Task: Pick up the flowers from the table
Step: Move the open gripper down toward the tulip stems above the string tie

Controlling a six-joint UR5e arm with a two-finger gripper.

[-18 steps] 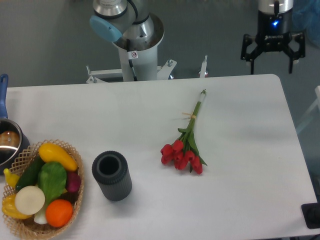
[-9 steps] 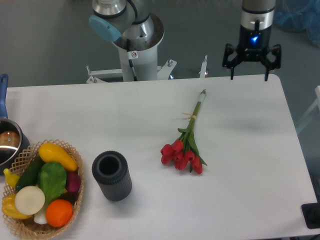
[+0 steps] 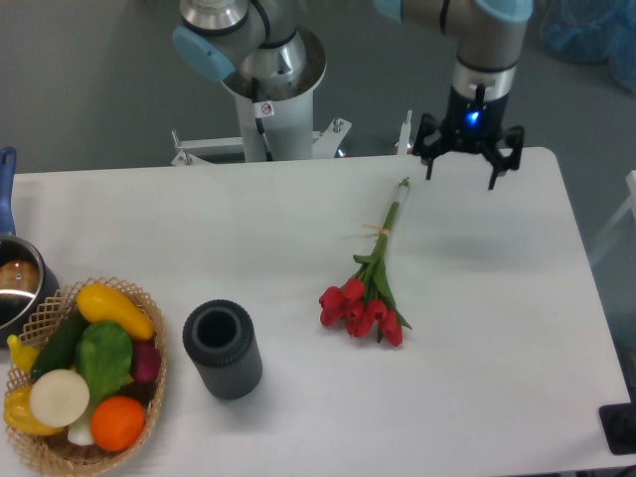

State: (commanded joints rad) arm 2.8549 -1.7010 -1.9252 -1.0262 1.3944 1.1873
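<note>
The flowers (image 3: pixel 370 288), a small bunch of red tulips on long thin green stems bound with a tan band, are lying flat on the white table (image 3: pixel 497 328), right of its middle, blooms pointing toward the near edge and stem ends angling up-right toward the far edge.

Matt white table (image 3: pixel 199 229); woven wicker basket (image 3: pixel 149 397).

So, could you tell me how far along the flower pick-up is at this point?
Nothing is finished yet: the flowers lie flat on the table, untouched. In hand is the approach: the tool hangs open above the table's far edge, just right of the stem tips and apart from them. Left to do: line up over the stems, descend, close on them and lift.
</note>
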